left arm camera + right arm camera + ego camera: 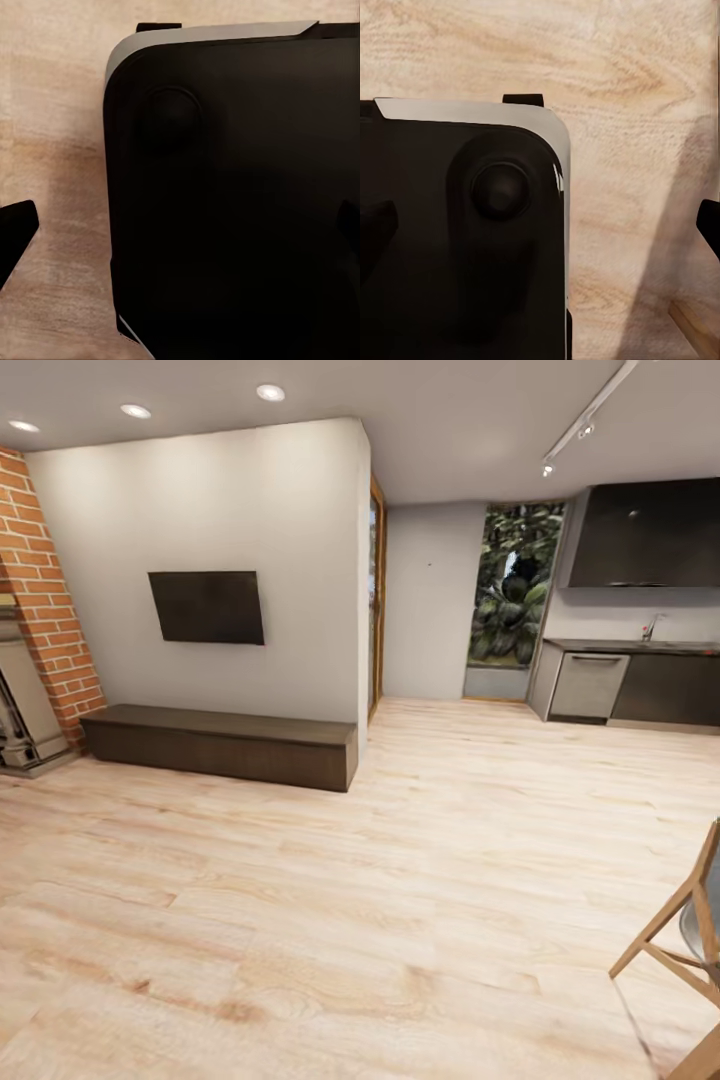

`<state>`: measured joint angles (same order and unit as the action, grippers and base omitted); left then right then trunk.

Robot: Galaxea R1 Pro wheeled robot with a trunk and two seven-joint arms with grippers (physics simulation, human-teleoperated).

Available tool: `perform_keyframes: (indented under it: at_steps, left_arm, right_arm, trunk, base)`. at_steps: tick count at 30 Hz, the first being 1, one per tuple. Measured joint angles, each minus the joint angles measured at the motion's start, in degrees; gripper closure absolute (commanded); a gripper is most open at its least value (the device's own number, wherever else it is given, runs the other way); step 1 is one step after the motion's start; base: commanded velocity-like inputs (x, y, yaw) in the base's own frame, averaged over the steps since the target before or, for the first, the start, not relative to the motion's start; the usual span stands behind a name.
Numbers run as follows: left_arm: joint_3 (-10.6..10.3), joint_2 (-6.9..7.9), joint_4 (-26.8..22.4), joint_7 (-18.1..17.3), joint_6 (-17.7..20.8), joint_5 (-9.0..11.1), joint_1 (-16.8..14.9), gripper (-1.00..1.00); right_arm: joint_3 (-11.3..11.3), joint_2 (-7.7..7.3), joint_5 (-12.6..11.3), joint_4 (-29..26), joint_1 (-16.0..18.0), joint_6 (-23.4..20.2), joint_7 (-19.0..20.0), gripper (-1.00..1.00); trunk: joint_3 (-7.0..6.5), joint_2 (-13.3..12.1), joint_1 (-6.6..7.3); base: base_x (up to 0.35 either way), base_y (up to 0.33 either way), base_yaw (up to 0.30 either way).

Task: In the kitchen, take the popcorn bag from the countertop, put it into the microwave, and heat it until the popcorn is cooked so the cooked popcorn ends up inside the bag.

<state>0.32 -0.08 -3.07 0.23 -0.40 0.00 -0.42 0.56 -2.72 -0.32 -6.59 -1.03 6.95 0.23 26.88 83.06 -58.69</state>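
The robot was in transit over the wood floor (420, 880); the kitchen counter (640, 646) stood far right. Bag and microwave were unseen. Both tools' state: open and empty. Next: drive toward it.

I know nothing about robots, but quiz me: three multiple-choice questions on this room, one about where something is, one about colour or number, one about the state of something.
1. Where is the kitchen counter?
A. far right of the head view
B. under the screen
C. beside the brick wall

2. How many ceiling spotlights glow at upper left?
A. one
B. three
C. five

3. The wall screen is:
A. showing a picture
B. dark
C. lying on the floor

Answers:
1 A, the kitchen counter runs along the far right wall.
2 B, three ceiling spotlights shine there.
3 B, the wall screen is blank and dark, above the low bench.
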Motion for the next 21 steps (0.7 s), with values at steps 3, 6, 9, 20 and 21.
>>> perform_keyframes:
  at_steps: [3,6,9,20,21]
  left_arm:
    - [0.0,0.09,0.0,0.0,0.0,0.0,0.0,-1.0]
    - [0.0,0.59,0.0,0.0,0.0,0.0,0.0,-1.0]
    - [0.0,0.74,0.0,0.0,0.0,0.0,0.0,-1.0]
    - [0.0,0.8,0.0,0.0,0.0,0.0,0.0,-1.0]
    - [0.0,0.79,0.0,0.0,0.0,0.0,0.0,-1.0]
  right_arm:
    - [0.0,0.0,0.0,0.0,0.0,0.0,0.0,-1.0]
    - [0.0,0.0,0.0,0.0,0.0,0.0,0.0,-1.0]
    - [0.0,0.0,0.0,0.0,0.0,0.0,0.0,-1.0]
    - [0.0,0.0,0.0,0.0,0.0,0.0,0.0,-1.0]
    - [0.0,0.0,0.0,0.0,0.0,0.0,0.0,-1.0]
  trunk:
    - [0.0,0.0,0.0]
    - [0.0,0.0,0.0]
    - [0.0,0.0,0.0]
    - [0.0,0.0,0.0]
    - [0.0,0.0,0.0]
  base:
    - [0.34,0.0,-0.295]
    - [0.34,0.0,-0.295]
    - [0.34,0.0,-0.295]
    - [0.34,0.0,-0.24]
    - [0.34,0.0,-0.184]
